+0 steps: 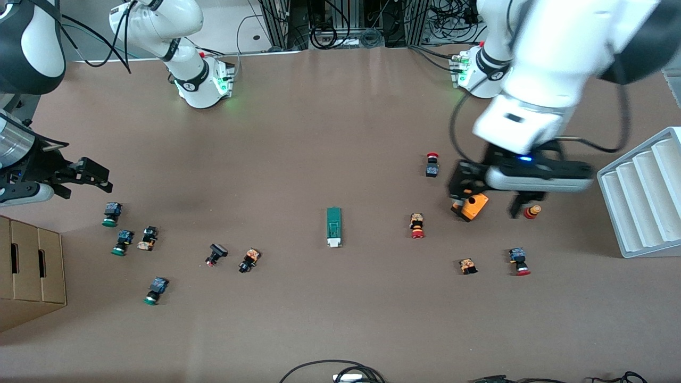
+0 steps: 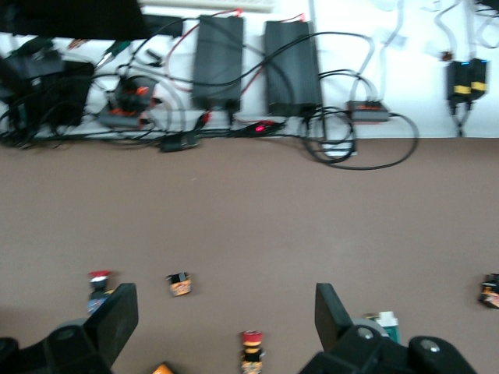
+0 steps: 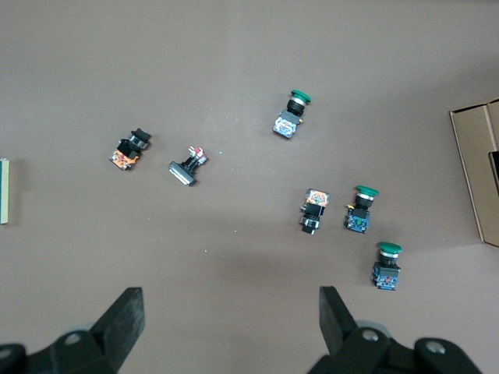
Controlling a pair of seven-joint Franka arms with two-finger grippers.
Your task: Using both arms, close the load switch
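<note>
The load switch (image 1: 333,227), a narrow dark-green block with a white tab at the end nearer the front camera, lies flat mid-table with nothing touching it. My left gripper (image 1: 488,197) hangs open and empty over an orange box (image 1: 471,206), toward the left arm's end from the switch. The left wrist view shows this gripper (image 2: 226,312) open and the switch (image 2: 383,319) half hidden by one finger. Open and empty too, my right gripper (image 1: 80,181) hovers at the right arm's end near green-capped buttons. In the right wrist view, with that gripper (image 3: 231,319) open, only an edge of the switch (image 3: 4,191) shows.
Red-capped push buttons (image 1: 417,226) lie scattered around the orange box, and green-capped ones (image 1: 122,242) toward the right arm's end. A white ribbed rack (image 1: 644,191) stands at the left arm's end. A cardboard box (image 1: 29,271) sits at the right arm's end. Cables (image 1: 330,372) lie along the front edge.
</note>
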